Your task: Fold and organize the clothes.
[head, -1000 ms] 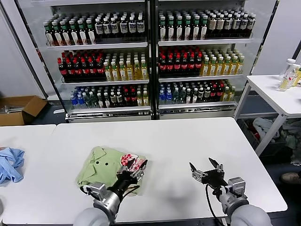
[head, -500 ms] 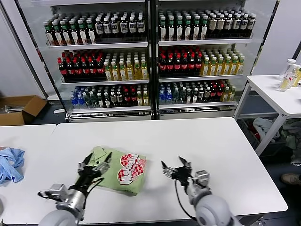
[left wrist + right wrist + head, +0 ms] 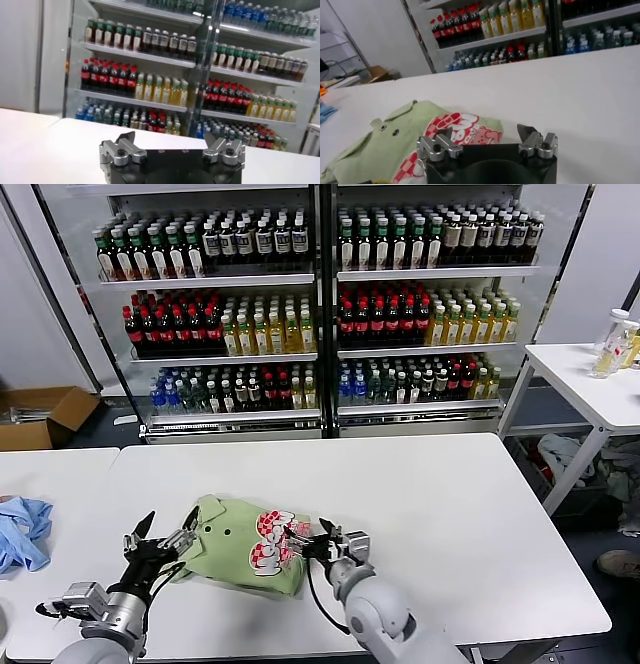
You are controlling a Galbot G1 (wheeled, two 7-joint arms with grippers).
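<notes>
Shirt [image 3: 245, 544]: light green, short-sleeved, lying folded into a compact packet on the white worktop [image 3: 440, 504], near its front edge and left of centre. Collar with small dark buttons turned toward the robot's left; red-and-white printed graphic toward the right edge of the packet. Judged soft, light and limp: thin cotton, likely to sag and unfold if lifted by one corner, likely to slide easily on the smooth worktop. Best taken at the stacked edges on two opposite sides at once, pinching through all layers, or pushed flat along the surface rather than hoisted. Not fragile, not slippery in the pads.

Left gripper [image 3: 153, 536]: just beside the collar side of the shirt, jaws spread wide, holding nothing. Right gripper [image 3: 310, 541]: at the graphic edge of the shirt, jaws likewise apart, nothing clamped; touching the cloth or just short of it, cannot tell.

Writing: bubble-style white lettering inside the red graphic, seen closest from the right wrist, not legible. Bottle labels in the drinks cooler [image 3: 320, 304] behind the worktop too small to read. Light blue cloth [image 3: 22, 530] bunched well apart at the far left.
</notes>
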